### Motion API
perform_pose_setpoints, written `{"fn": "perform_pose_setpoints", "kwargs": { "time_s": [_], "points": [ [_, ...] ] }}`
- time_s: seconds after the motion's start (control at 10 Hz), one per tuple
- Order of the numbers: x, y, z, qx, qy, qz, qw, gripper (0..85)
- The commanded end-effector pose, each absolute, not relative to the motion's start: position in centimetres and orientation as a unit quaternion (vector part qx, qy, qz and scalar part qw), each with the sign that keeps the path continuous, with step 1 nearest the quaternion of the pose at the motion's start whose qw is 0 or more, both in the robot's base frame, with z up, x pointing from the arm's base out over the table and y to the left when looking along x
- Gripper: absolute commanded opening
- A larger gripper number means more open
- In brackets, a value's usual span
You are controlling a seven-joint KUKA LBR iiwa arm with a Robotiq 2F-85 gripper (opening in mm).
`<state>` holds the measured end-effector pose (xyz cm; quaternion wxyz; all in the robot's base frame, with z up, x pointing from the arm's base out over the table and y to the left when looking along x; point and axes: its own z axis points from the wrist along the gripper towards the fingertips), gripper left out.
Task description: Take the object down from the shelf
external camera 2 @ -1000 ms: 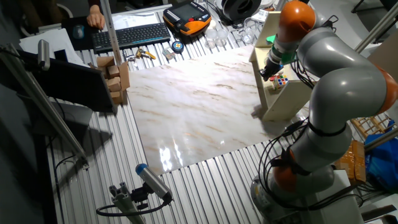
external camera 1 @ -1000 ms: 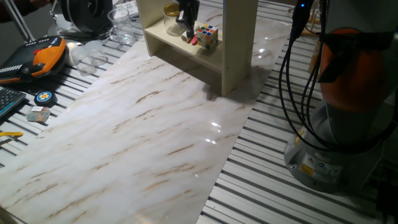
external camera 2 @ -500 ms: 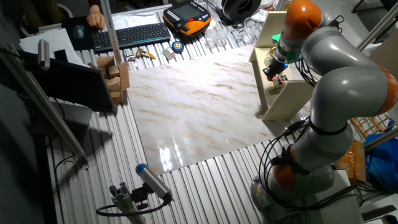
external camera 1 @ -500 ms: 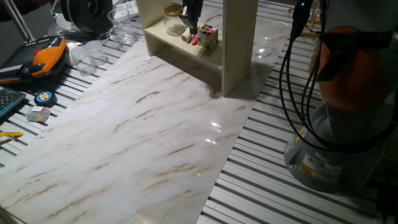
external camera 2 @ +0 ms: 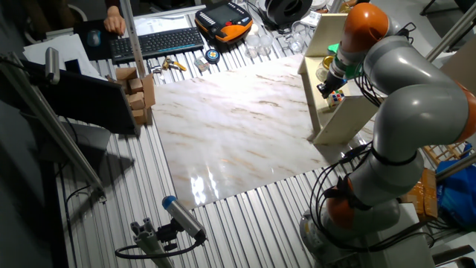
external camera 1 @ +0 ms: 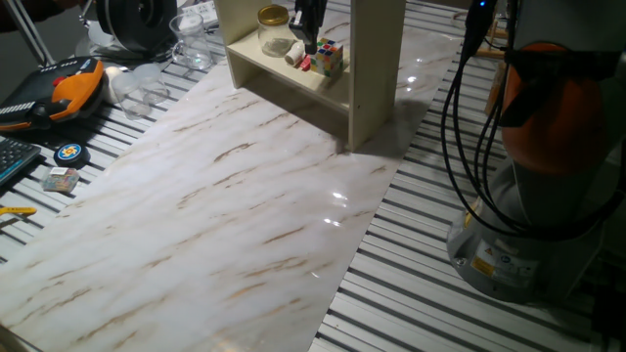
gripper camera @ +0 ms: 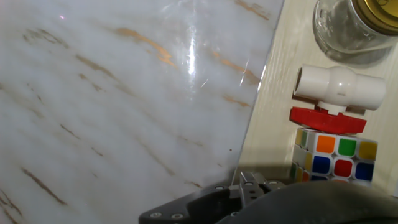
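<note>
Presently the jaws' opening cannot be determined: in the hand view only a dark edge of the gripper (gripper camera: 249, 190) shows along the bottom of the frame, and in one fixed view the gripper (external camera 1: 309, 27) appears as a dark shape reaching down into the shelf (external camera 1: 374, 68), its fingertips not resolved. It has hold of nothing.

On the lower board of the shelf, just beside the gripper, stands a multicoloured puzzle cube (external camera 1: 330, 57). The hand view shows the cube (gripper camera: 333, 158) with a red piece (gripper camera: 328, 120) touching its upper face and a white plastic pipe fitting (gripper camera: 339, 87) lying just beyond that. A glass jar with a gold lid (external camera 1: 272, 29) stands further along the same board, near the fitting; the hand view catches its lid at the top right corner.

The shelf rests on a marbled white board (external camera 1: 225, 205) laid over the slatted table (external camera 1: 430, 284). In the other fixed view the arm (external camera 2: 416, 89) bends over from its base to the shelf (external camera 2: 338, 112). An orange and black handheld pendant (external camera 1: 64, 88) lies at the table's far left, well apart.
</note>
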<state>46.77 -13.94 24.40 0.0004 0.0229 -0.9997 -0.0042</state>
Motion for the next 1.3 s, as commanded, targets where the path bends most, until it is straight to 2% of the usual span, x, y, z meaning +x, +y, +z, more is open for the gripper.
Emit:
{"fn": "perform_pose_setpoints", "kwargs": {
  "time_s": [0.0,0.5,1.2],
  "points": [
    [46.8,-13.9,24.4,0.022,-1.000,-0.004,0.000,0.0],
    [46.7,-14.0,24.4,-0.011,-1.000,-0.008,0.011,0.0],
    [48.2,-13.6,23.1,-0.024,-1.000,0.003,0.000,0.0]
  ]
}}
